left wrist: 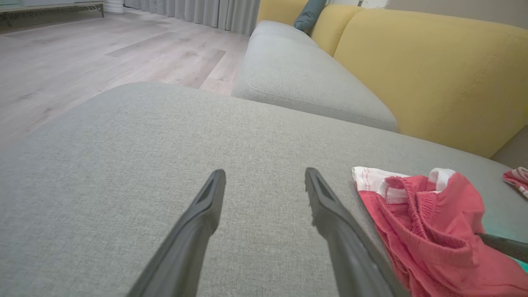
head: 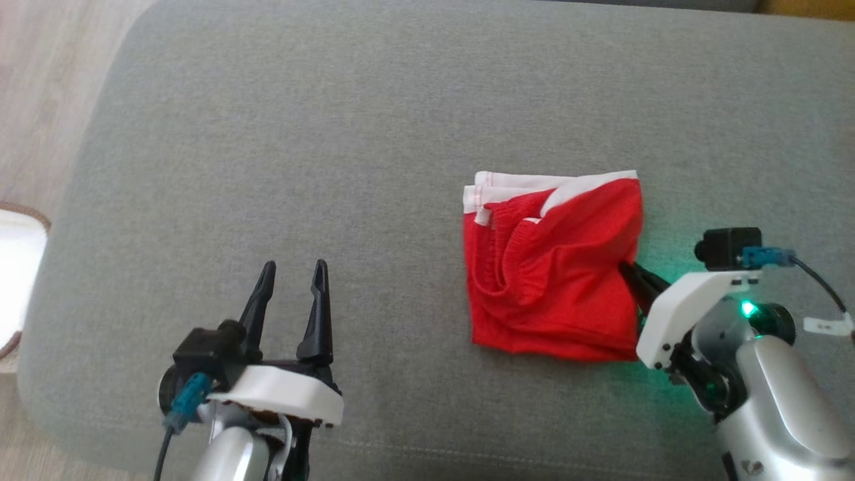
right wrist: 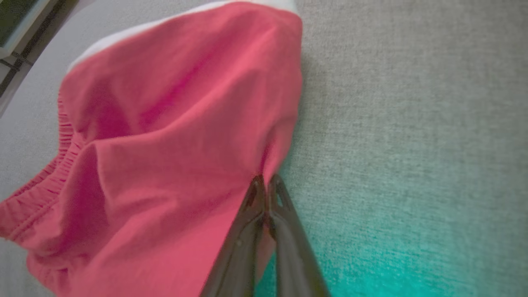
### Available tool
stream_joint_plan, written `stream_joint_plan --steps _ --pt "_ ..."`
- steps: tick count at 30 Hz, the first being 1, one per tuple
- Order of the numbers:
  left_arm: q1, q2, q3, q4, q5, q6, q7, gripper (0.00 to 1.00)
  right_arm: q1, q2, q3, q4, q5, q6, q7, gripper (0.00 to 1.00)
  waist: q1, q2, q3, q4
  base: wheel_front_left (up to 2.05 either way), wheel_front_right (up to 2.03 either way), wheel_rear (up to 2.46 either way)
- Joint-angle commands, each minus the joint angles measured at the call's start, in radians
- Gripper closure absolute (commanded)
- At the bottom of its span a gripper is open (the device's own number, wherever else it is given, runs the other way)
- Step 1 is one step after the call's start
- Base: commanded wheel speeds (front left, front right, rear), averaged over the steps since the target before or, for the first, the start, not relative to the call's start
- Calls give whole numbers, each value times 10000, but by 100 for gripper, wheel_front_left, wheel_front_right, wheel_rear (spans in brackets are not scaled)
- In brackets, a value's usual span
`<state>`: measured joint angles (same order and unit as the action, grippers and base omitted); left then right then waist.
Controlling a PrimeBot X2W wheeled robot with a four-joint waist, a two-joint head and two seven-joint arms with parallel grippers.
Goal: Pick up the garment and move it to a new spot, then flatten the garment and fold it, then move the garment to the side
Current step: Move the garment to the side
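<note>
The garment (head: 554,267) is a pair of red shorts with white trim, folded into a rough square on the grey cushion (head: 334,133), right of centre. My right gripper (head: 628,268) reaches in from the lower right, and its two dark fingers are shut on the garment's right edge; the right wrist view shows that gripper (right wrist: 266,181) pinching a fold of the red cloth (right wrist: 177,136). My left gripper (head: 294,274) stands open at the lower left, well apart from the garment, with nothing between its fingers (left wrist: 214,198). The garment (left wrist: 429,231) lies to their right in the left wrist view.
The grey cushion's left edge drops to pale wood floor (head: 40,80). A round pale object (head: 17,267) sits at the far left. A yellow sofa back (left wrist: 433,74) and a second grey seat cushion (left wrist: 297,78) lie beyond. Another red-and-white cloth (left wrist: 517,179) shows at the right edge.
</note>
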<state>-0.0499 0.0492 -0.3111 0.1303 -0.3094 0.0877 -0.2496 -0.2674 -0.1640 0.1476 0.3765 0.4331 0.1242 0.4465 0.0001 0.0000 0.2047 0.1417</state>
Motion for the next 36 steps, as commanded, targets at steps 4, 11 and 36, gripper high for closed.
stream_joint_plan --steps 4,11,36 --pt "-443 10 333 -296 200 -58 -122 0 -623 -142 433 -136 46 65 -485 100 -1 0 72 -415 0 0 0" --pt "-540 10 361 -385 473 -188 -122 0 -955 -797 257 -290 -355 65 -831 100 -1 0 269 -1511 0 0 0" --pt "-1567 331 215 -549 1312 -525 -122 0 -1802 -628 -544 -1015 -1278 65 -1719 100 -1 0 1630 -4528 0 0 0"
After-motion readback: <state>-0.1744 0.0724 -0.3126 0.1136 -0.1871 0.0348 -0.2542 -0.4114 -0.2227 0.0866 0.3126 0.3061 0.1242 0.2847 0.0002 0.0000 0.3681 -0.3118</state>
